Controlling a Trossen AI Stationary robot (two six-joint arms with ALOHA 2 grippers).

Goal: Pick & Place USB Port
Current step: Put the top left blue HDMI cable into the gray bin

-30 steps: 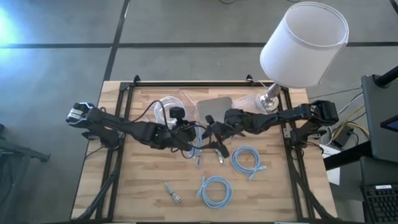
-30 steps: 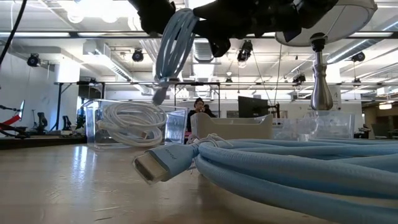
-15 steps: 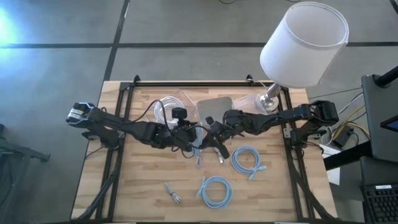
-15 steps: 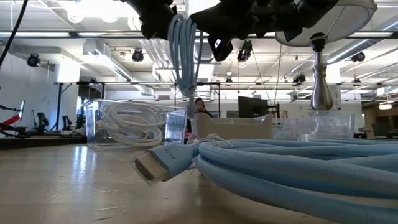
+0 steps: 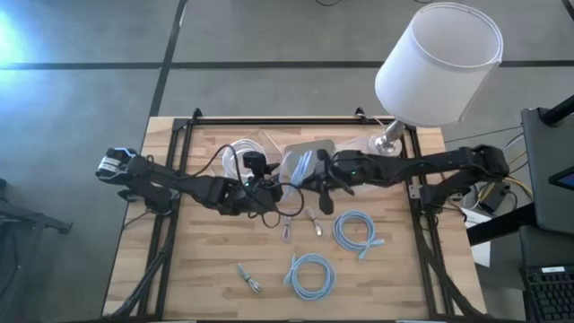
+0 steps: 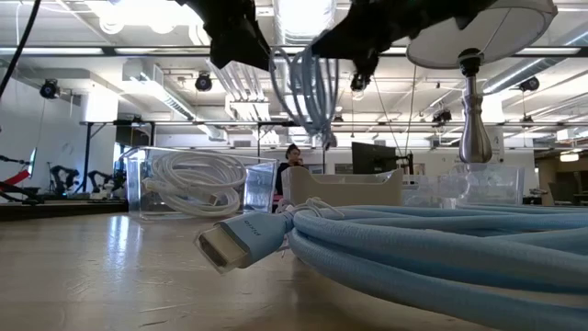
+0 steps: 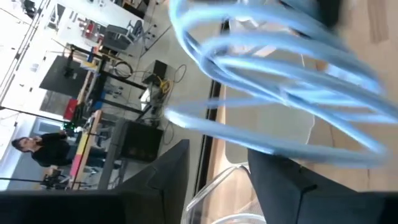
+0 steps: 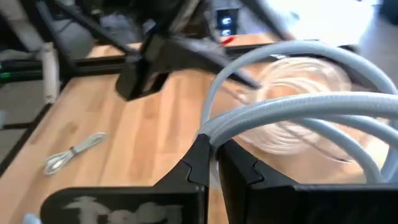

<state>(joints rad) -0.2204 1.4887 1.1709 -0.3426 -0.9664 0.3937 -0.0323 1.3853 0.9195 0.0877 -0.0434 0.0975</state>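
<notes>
Now the cable (image 6: 308, 87), a light-blue coil of loose loops, hangs above the table (image 5: 206, 269) over the grey tray (image 5: 309, 152). Right gripper (image 8: 214, 152) is pinched tight on its strands; left gripper (image 5: 269, 191), nearby, stands apart, holding nothing.

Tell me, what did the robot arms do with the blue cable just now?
The right gripper has taken the coiled blue cable from the left gripper, and clamps it. The left gripper, holding it before, is now apart from it. The other cables and the lamp stayed put.
</notes>
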